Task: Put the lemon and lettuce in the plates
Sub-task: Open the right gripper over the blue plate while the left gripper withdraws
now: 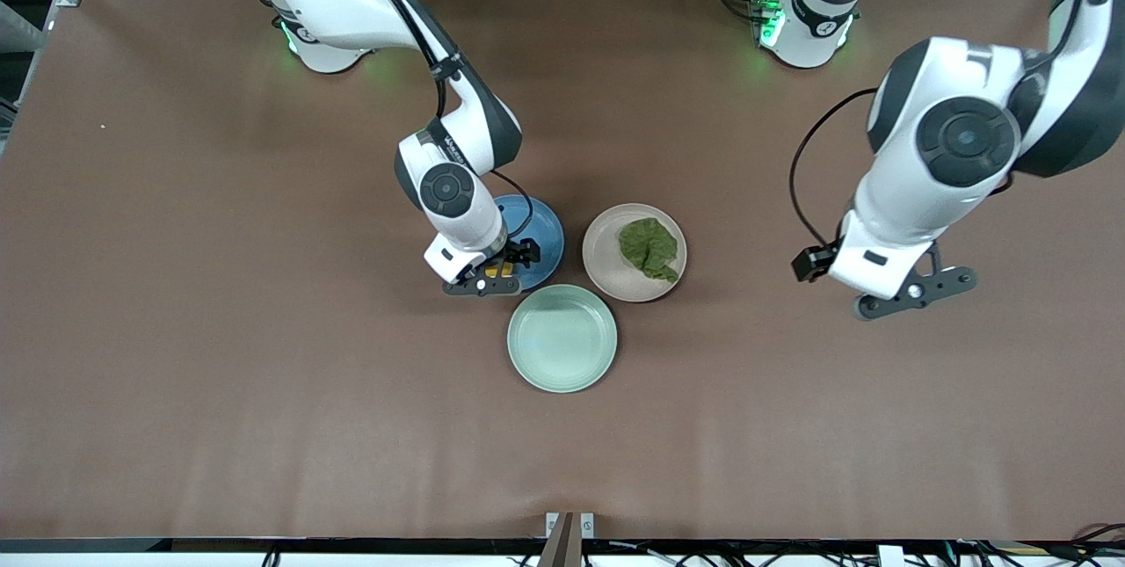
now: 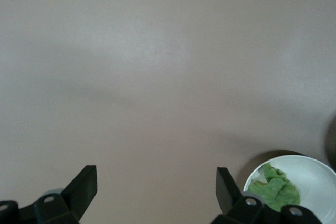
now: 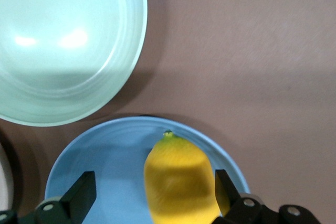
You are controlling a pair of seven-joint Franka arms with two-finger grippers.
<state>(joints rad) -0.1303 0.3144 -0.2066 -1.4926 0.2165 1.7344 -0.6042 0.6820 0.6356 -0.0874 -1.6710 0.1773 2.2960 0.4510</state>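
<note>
The yellow lemon (image 1: 495,269) lies on the blue plate (image 1: 542,237), near the plate's edge nearest the front camera. My right gripper (image 1: 512,261) hangs low over it, open, with the lemon (image 3: 181,182) between its spread fingers on the blue plate (image 3: 110,156) and close to one fingertip. The dark green lettuce (image 1: 649,248) lies on the beige-pink plate (image 1: 602,243) beside the blue one. My left gripper (image 1: 914,290) is open and empty over bare table toward the left arm's end. In its wrist view my left gripper (image 2: 156,187) shows spread, with the lettuce (image 2: 273,188) and beige plate (image 2: 317,179) at the edge.
A pale mint-green plate (image 1: 562,338) stands empty, nearer the front camera than the other two plates and close to them; it also shows in the right wrist view (image 3: 63,40). Brown table (image 1: 220,356) surrounds the plates.
</note>
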